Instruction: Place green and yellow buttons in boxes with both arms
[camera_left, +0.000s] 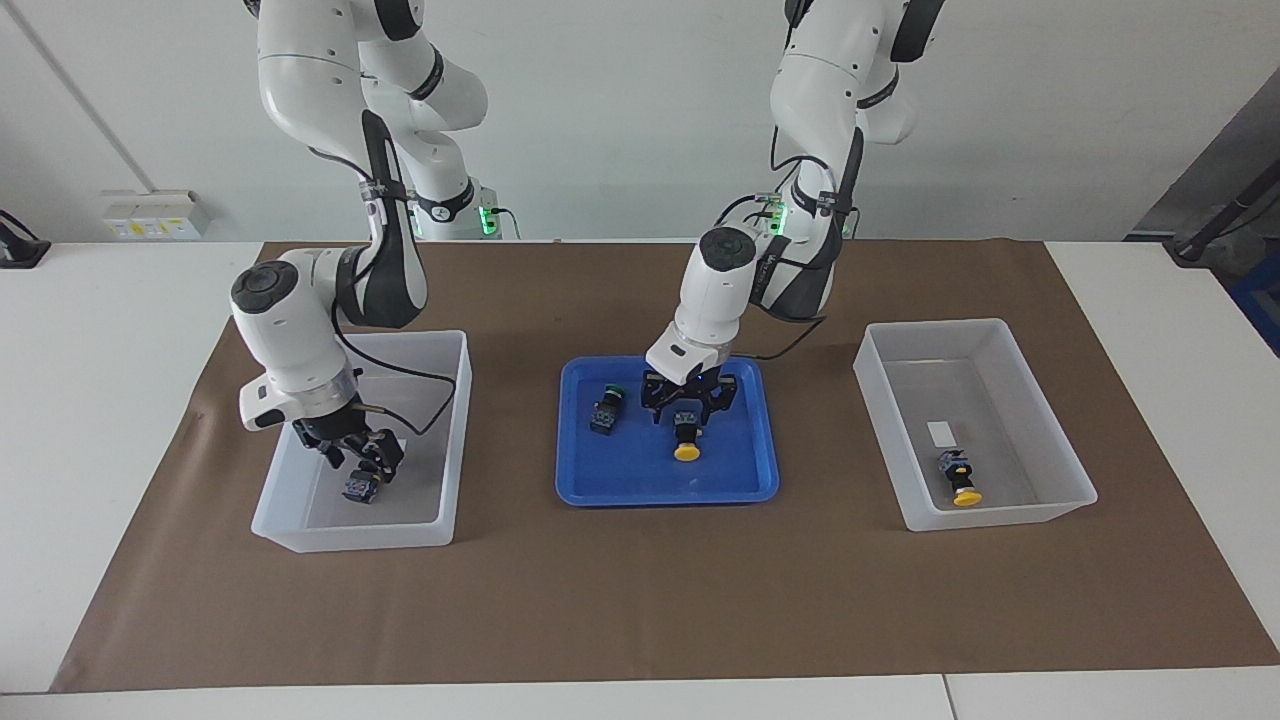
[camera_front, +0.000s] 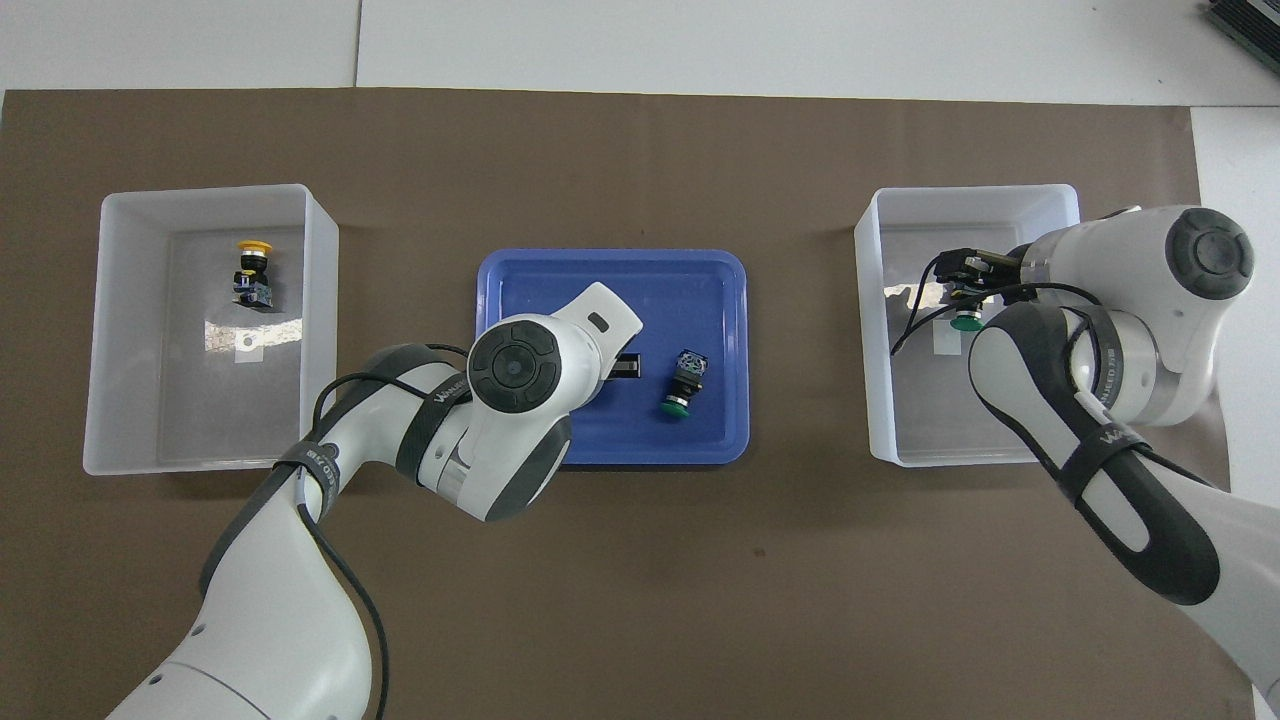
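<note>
My right gripper (camera_left: 357, 458) is open inside the bin (camera_left: 350, 535) at the right arm's end, just above a green button (camera_left: 360, 487) that lies on the bin floor; its cap shows in the overhead view (camera_front: 965, 321). My left gripper (camera_left: 688, 408) is open and low in the blue tray (camera_left: 650, 490), its fingers either side of the body of a yellow button (camera_left: 686, 450). The left arm hides that button in the overhead view. A second green button (camera_left: 605, 408) lies in the tray beside it. Another yellow button (camera_left: 960, 478) lies in the bin (camera_left: 1000, 515) at the left arm's end.
The tray (camera_front: 620, 270) sits mid-table between the two bins (camera_front: 120, 330) (camera_front: 880, 400) on a brown mat. Each bin has a white label sticker on its floor. White table surface lies around the mat.
</note>
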